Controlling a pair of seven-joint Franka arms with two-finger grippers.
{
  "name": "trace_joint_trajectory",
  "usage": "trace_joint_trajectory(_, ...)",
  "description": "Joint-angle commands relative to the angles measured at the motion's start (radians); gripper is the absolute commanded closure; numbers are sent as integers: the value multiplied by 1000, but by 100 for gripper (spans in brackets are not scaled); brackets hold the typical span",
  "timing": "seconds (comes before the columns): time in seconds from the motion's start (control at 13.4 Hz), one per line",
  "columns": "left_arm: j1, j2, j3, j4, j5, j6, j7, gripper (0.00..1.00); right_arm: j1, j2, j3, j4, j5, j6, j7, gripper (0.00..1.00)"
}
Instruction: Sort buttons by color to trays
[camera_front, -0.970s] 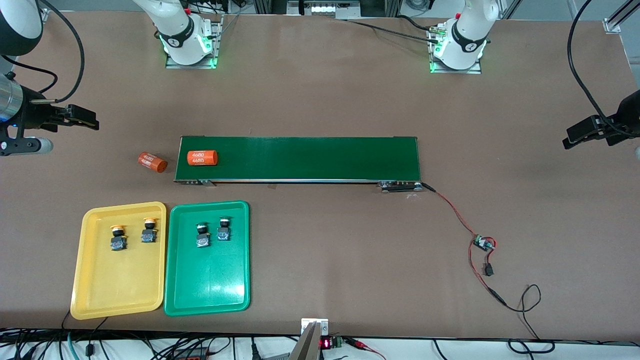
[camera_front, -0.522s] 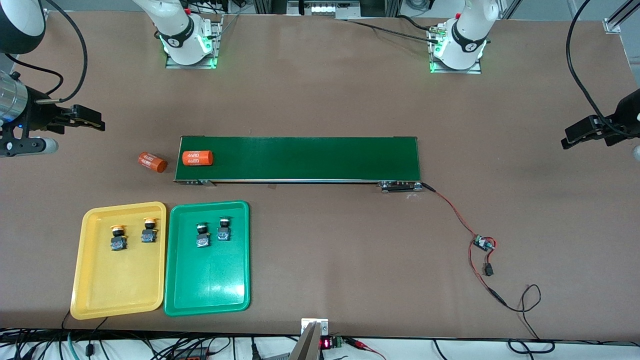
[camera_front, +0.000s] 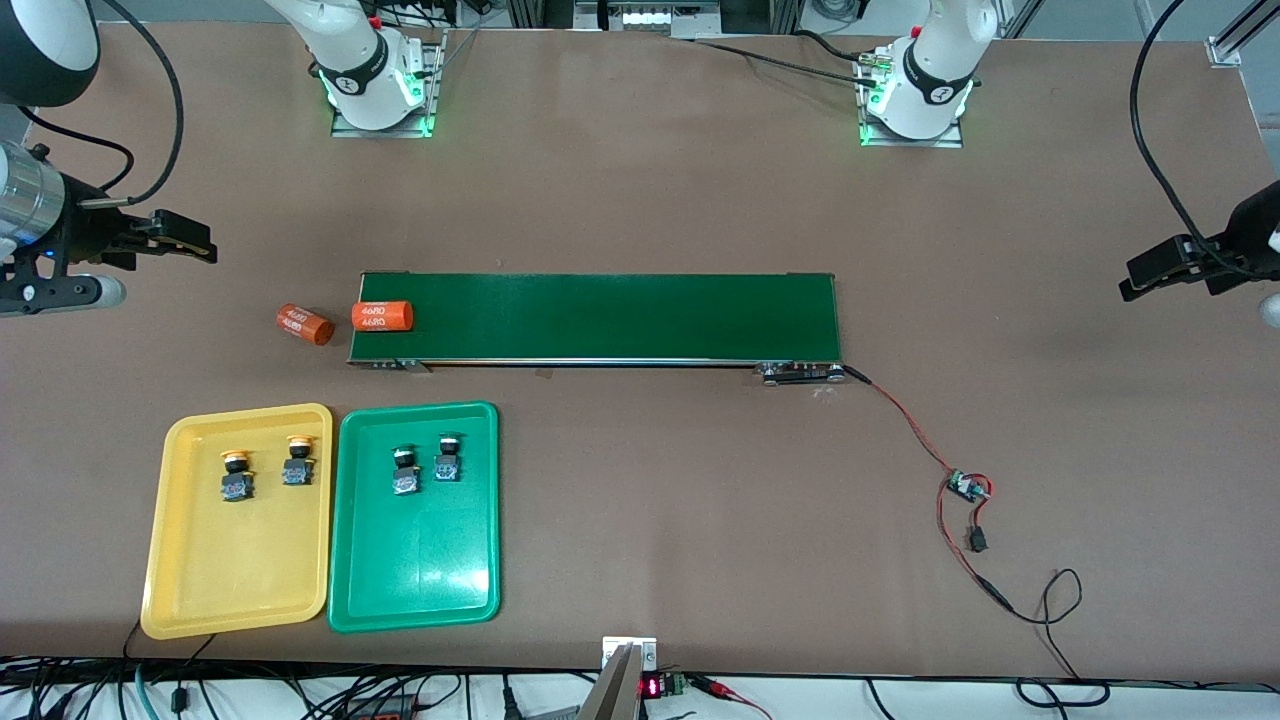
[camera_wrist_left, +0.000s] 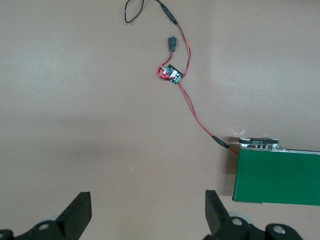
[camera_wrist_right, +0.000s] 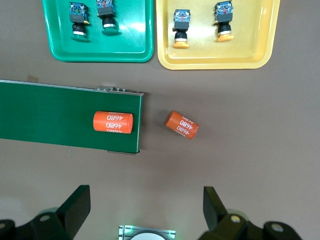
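The right gripper (camera_front: 195, 247) hangs with its fingers spread wide and empty over bare table toward the right arm's end, above and short of the conveyor. The left gripper (camera_front: 1140, 278) is likewise spread wide, holding nothing, over bare table at the left arm's end; that arm waits.

From the right gripper outward: an orange cylinder (camera_front: 382, 316) printed 4680 lies on the dark green conveyor belt (camera_front: 620, 315) at its very end, and a second orange cylinder (camera_front: 304, 325) lies on the table just beside that end.

The risk I see is the cylinder on the belt tipping off the edge and rolling into the one on the table, or toward the trays, as the belt is running. A reach for either cylinder would be a wrong pick, since neither is a button.

The yellow tray (camera_front: 178, 560) holds the two yellow-capped buttons (camera_front: 236, 475), side by side in the half nearer the conveyor. The green tray (camera_front: 470, 580), touching or just beside it, holds the two green-capped buttons (camera_front: 404, 471) in the same half. The sort looks finished.
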Motion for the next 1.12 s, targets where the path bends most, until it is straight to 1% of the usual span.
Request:
trace_joint_trajectory(0.0,5,-3,0,10,-29,0,5,0,2,-18,2,-25,17,15,4,0)
trace_joint_trajectory(0.52,2,-3,0,22,-29,-3,5,0,45,-14,2,-25,17,21,4,0)
trace_joint_trajectory(1.04,2,-5,-1,23,-26,-7,5,0,34,-12,-4,-22,23,21,9,0)
